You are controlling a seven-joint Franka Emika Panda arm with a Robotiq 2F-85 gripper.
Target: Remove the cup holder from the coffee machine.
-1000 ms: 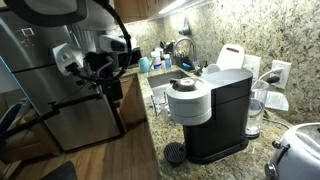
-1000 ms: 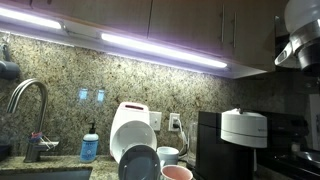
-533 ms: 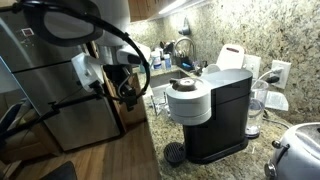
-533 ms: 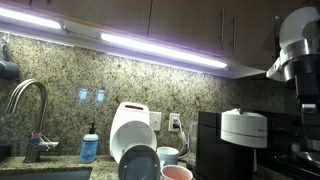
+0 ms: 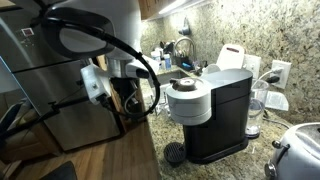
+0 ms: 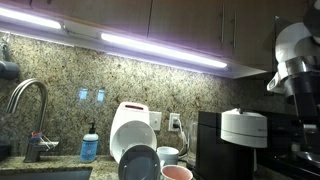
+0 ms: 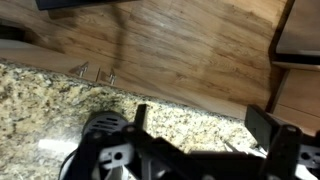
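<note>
The coffee machine (image 5: pixel 215 120) stands on the granite counter, its silver-grey domed head (image 5: pixel 187 100) facing the counter's edge. It also shows in an exterior view (image 6: pixel 240 140). The cup holder (image 5: pixel 175 152), a small black round disc, lies at the foot of the machine near the counter edge. My gripper (image 5: pixel 128 95) hangs in the air beside the counter, left of the machine's head and above the disc's level. In the wrist view the gripper (image 7: pixel 200 125) is open with nothing between its fingers (image 7: pixel 262 125), above speckled granite and wood.
A steel fridge (image 5: pixel 40 80) stands behind the arm. A shiny steel appliance (image 5: pixel 300 150) sits right of the machine. The sink faucet (image 5: pixel 183 48), a soap bottle (image 6: pixel 89 145), stacked plates (image 6: pixel 130 140) and a cup (image 6: pixel 175 172) crowd the counter.
The arm has swung from near the fridge toward the coffee machine and dropped lower. The machine and the disc have not moved.
</note>
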